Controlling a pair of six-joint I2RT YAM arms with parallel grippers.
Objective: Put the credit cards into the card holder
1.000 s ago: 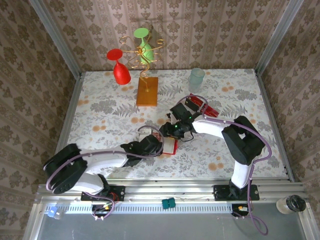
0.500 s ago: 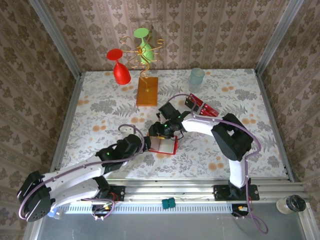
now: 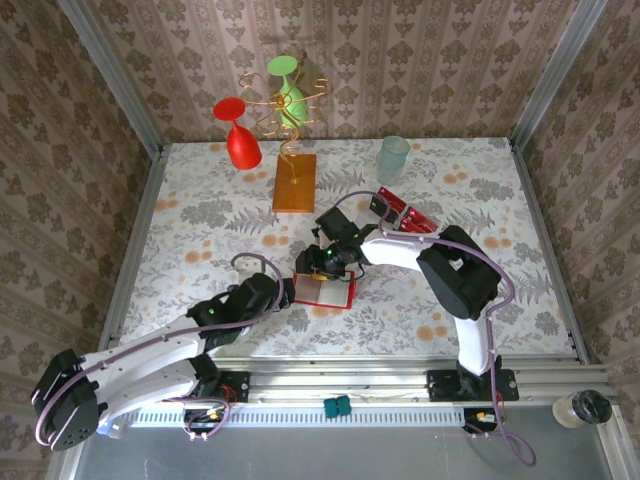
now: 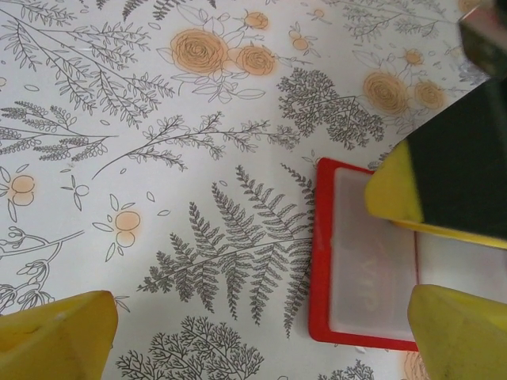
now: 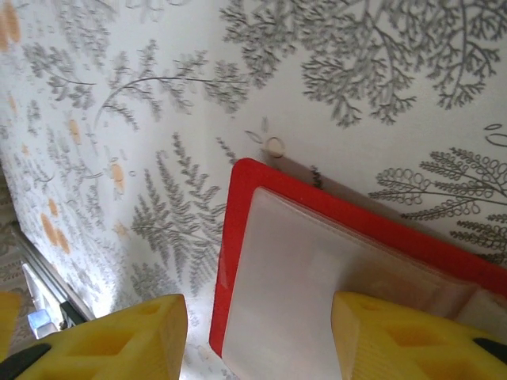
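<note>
The card holder [image 3: 327, 291] lies open on the table, red-rimmed with pale inner pockets up, and it also fills part of the left wrist view [image 4: 360, 273] and the right wrist view [image 5: 301, 277]. My right gripper [image 3: 318, 265] hangs over its far edge, open [image 5: 257, 340], with one finger above the pocket and the other above the tablecloth. My left gripper [image 3: 287, 294] is open [image 4: 257, 340] just left of the holder, touching nothing. The credit cards [image 3: 408, 212] lie in a red pile behind the right arm.
An orange-brown block with a gold wire stand [image 3: 294, 182] holds a green glass [image 3: 288, 92], with a red glass [image 3: 240, 140] beside it at the back. A pale cup [image 3: 393, 155] stands at the back right. Walls close three sides.
My right gripper has moved left over the holder's far edge. My left arm has drawn back to the left, uncovering the holder's left side.
</note>
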